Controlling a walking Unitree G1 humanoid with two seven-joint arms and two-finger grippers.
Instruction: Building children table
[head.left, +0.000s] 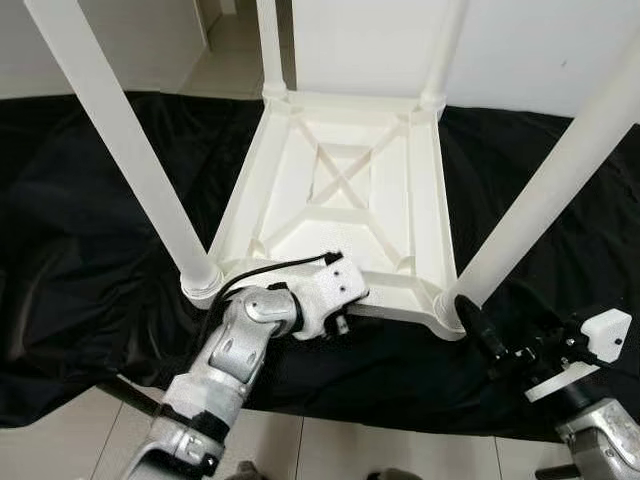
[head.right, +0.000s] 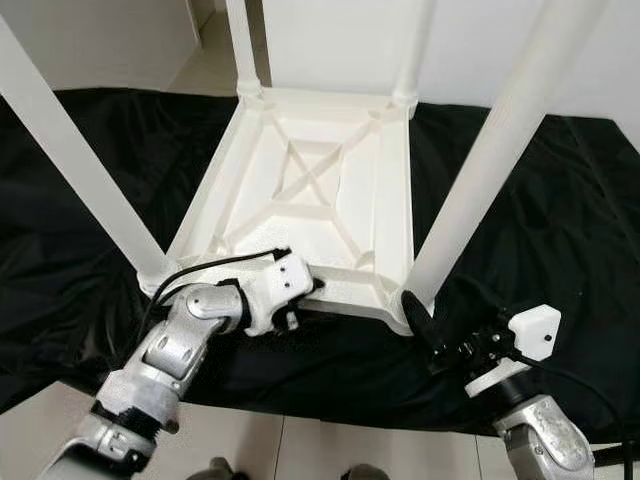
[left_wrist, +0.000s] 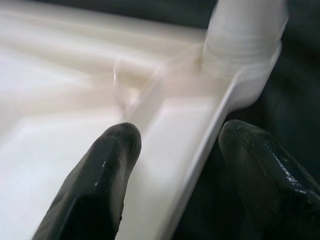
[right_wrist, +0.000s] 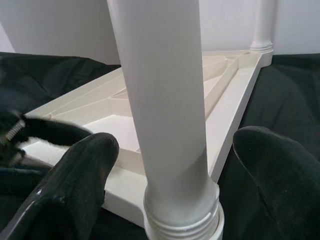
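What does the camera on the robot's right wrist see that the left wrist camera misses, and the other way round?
Right wrist view alone: a round white leg standing between the open right gripper fingers, untouched, plus a far leg.

Left wrist view alone: the left gripper open astride the table's thin near rim, one finger inside the frame, one outside.

Both: the upturned white table on the black cloth.

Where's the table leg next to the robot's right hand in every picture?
Left eye: near right leg, right side.
Right eye: right of centre.
Left wrist: likely the blurred leg base beyond the jaws.
Right wrist: between the jaws.
Shared landmark: white tabletop rim.
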